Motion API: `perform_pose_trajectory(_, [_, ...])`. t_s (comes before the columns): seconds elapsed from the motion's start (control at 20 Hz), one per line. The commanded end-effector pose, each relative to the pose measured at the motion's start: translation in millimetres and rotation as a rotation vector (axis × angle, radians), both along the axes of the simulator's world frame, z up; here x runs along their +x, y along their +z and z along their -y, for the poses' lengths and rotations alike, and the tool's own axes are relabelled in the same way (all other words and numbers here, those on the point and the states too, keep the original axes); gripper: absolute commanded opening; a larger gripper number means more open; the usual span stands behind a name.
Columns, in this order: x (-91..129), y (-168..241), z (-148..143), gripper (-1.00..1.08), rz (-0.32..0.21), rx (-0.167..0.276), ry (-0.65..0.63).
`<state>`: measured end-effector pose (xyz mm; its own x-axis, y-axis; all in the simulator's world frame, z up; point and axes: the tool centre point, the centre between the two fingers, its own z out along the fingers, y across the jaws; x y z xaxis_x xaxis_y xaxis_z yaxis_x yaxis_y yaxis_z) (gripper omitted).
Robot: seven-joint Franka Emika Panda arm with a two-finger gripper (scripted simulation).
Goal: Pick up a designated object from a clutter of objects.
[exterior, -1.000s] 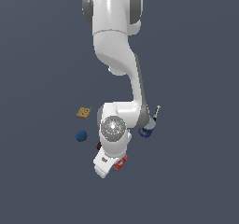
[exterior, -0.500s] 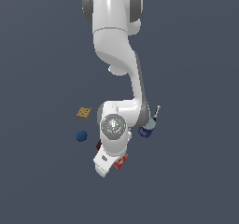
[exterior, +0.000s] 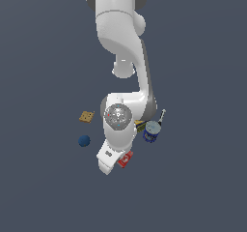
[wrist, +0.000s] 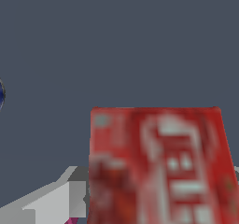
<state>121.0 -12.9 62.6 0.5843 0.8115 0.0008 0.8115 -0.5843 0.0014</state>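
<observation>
The designated object (exterior: 125,159), a small flat red box with white lettering, shows at the lower end of the white hand in the exterior view. It fills much of the wrist view (wrist: 161,167), very close to the camera. My gripper (exterior: 119,162) stands around it. One grey finger (wrist: 56,202) presses against the box's edge, and the other finger is almost out of frame. The box moves together with the hand, so the gripper is shut on it. The rest of the clutter of objects lies around the arm.
A tan cracker-like square (exterior: 87,116) and a blue ball (exterior: 84,140) lie on the exterior view's left. On the right are a blue can (exterior: 152,131), a thin marker (exterior: 162,115) and a yellow-blue box (exterior: 140,124) partly behind the arm. A pink sliver (wrist: 72,221) shows beside the finger.
The hand and the red box have shifted slightly upward together in the exterior view. The ball, cracker and can stay where they were.
</observation>
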Motion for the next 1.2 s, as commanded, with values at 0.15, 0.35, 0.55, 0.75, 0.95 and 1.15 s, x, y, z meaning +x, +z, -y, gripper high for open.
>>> perform_pose_trajectory(0.15, [-24,32,-2,-1.0,-0.002,-0.001,-0.001])
perform_pose_trajectory(0.35, [-44,60,-5,-1.0,-0.002,-0.002,-0.001])
perform_pose_trajectory(0.55, [-64,88,-7,-1.0,-0.002,-0.003,-0.001])
perform_pose_trajectory(0.75, [-84,117,-10,-1.0,-0.002,-0.003,-0.001])
perform_pose_trajectory(0.95, [-104,147,-13,-1.0,-0.002,-0.003,-0.001])
perform_pose_trajectory(1.15, [-124,177,-16,-1.0,-0.002,-0.003,-0.001])
